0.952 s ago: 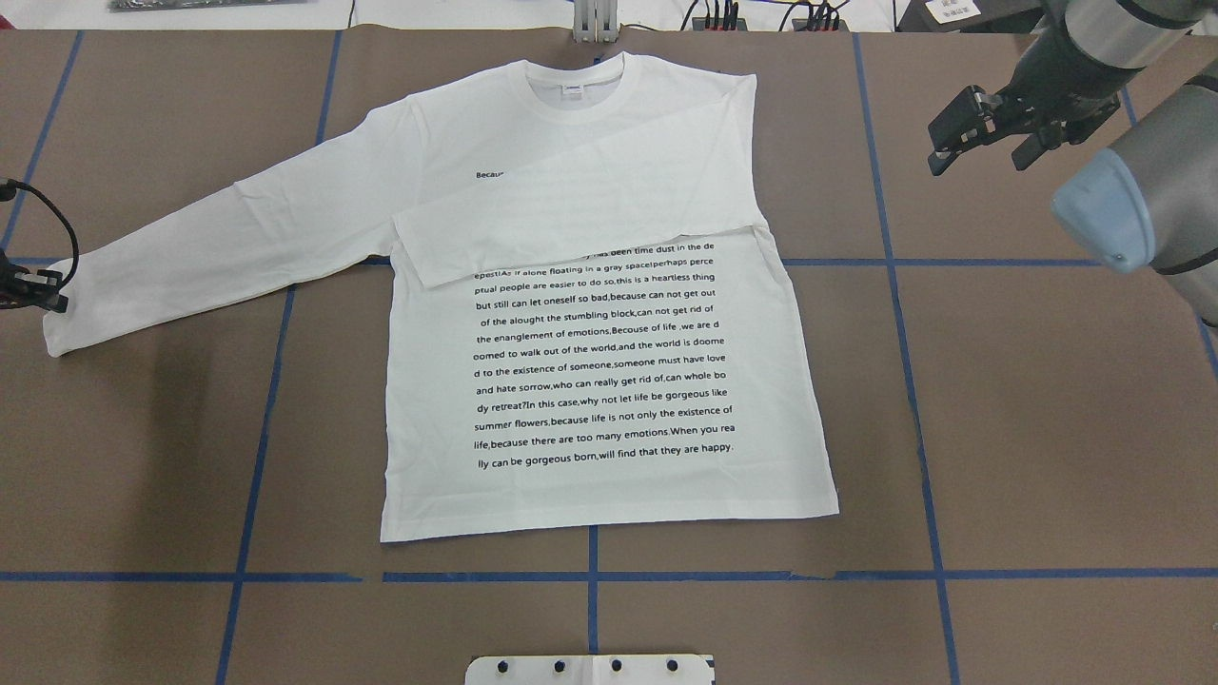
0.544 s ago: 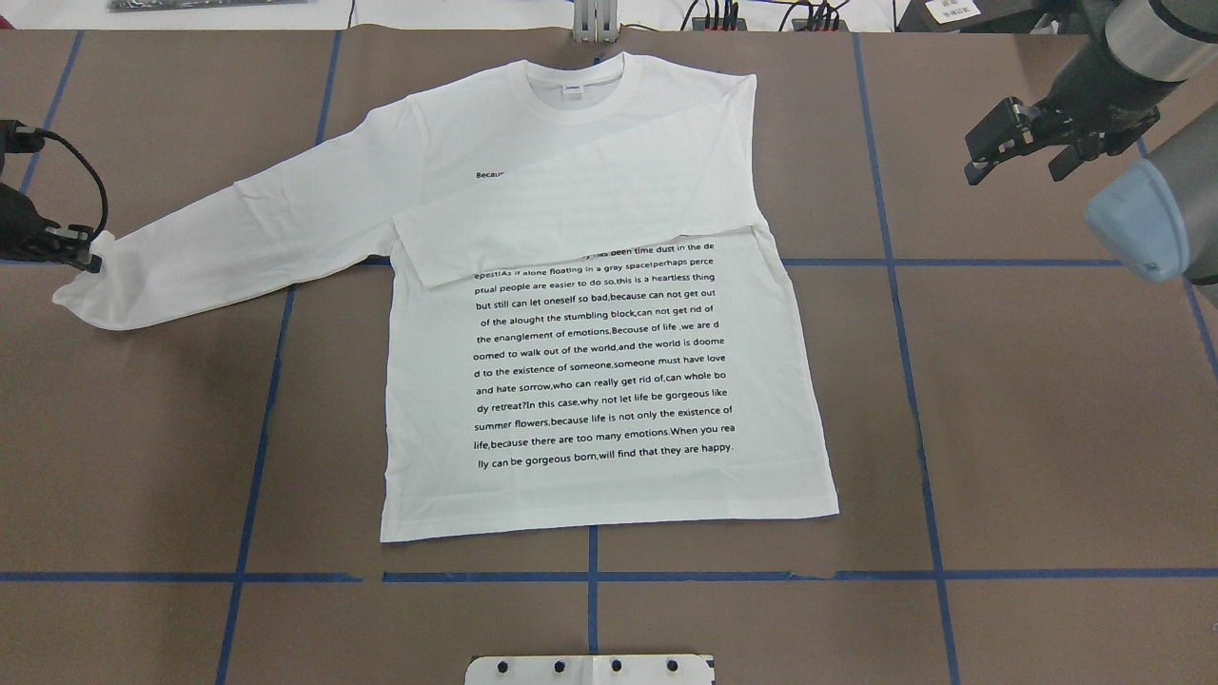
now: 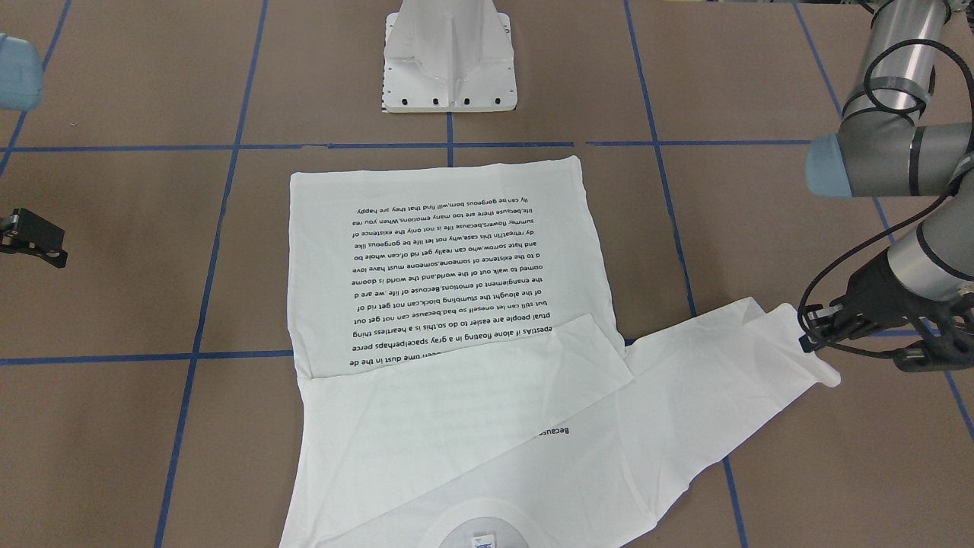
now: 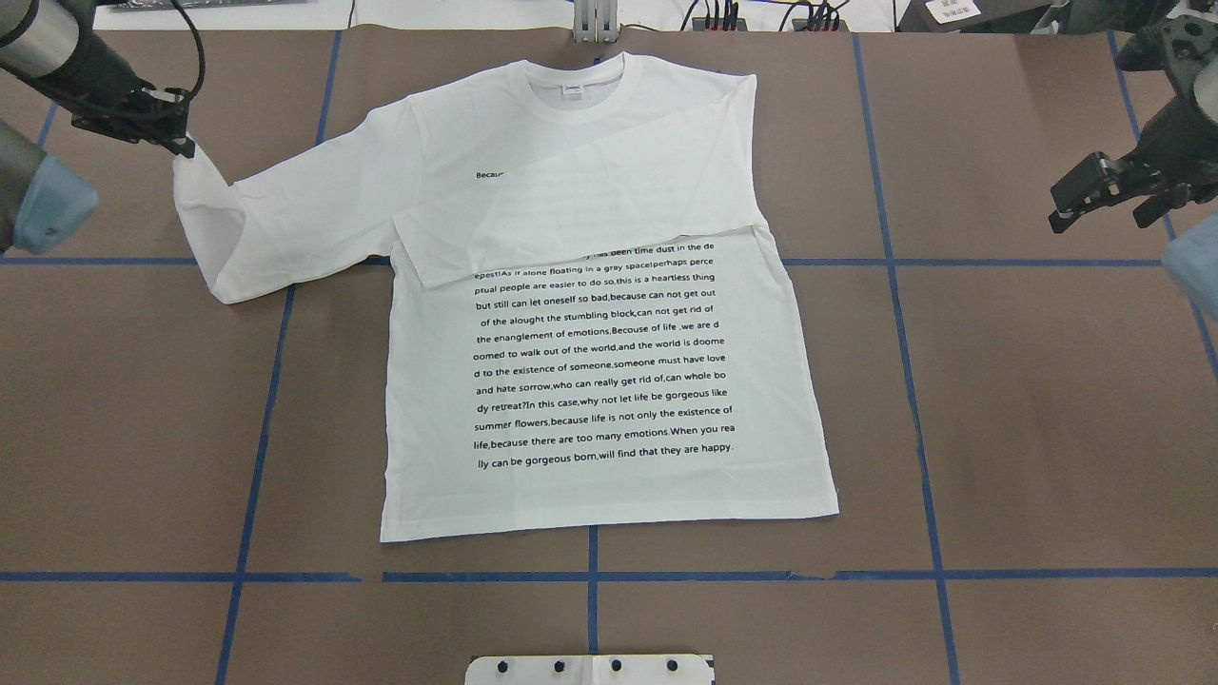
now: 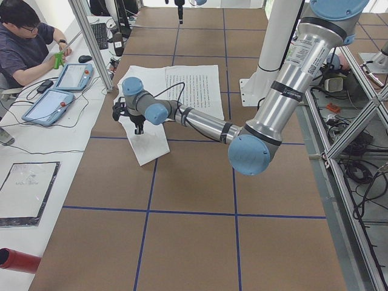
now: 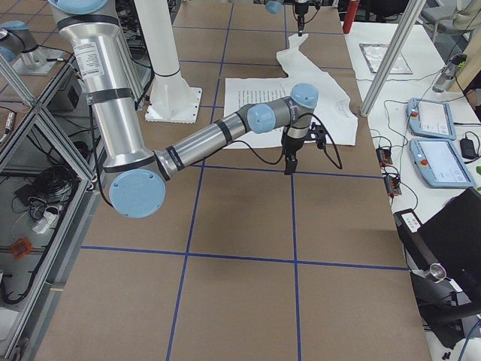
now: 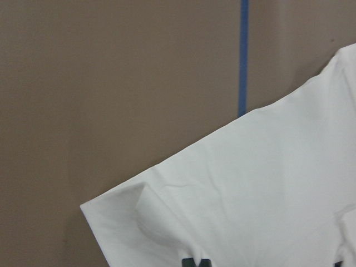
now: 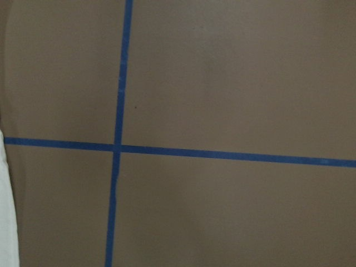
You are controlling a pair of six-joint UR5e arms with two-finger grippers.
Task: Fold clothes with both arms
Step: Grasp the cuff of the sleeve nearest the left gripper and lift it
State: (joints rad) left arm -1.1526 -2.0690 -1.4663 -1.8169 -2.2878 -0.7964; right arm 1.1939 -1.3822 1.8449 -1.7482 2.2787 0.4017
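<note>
White shirt (image 3: 449, 289) lies print-up on the brown table (image 3: 114, 426). Seen from across, its long axis runs from the robot's pedestal (image 3: 449, 68) toward the camera. The hem is nearest the pedestal and the collar is at the view's bottom edge. A folded sleeve (image 3: 456, 396) slants over the chest and hides the top lines of print. The outstretched sleeve (image 3: 708, 365) reaches to the robot's left, where the left pincer (image 3: 808, 336) is clamped on its cuff. The right pincer (image 3: 34, 237) hangs well apart from the cloth.

From overhead the collar points away from the robot, and the print runs across the body. The outstretched sleeve bends back on itself, its cuff raised off the table in the left pincer's tight grip. The right pincer's jaws stand apart with nothing between them, above bare table.

In the left side view the cuff end hangs from the near arm's pincer. In the right side view the near arm's pincer points straight down, clear of the shirt.

The left wrist camera shows a white cloth corner over the table and a blue tape line (image 7: 242, 55). The right wrist camera shows crossed tape lines and a white sliver at the left edge.
</note>
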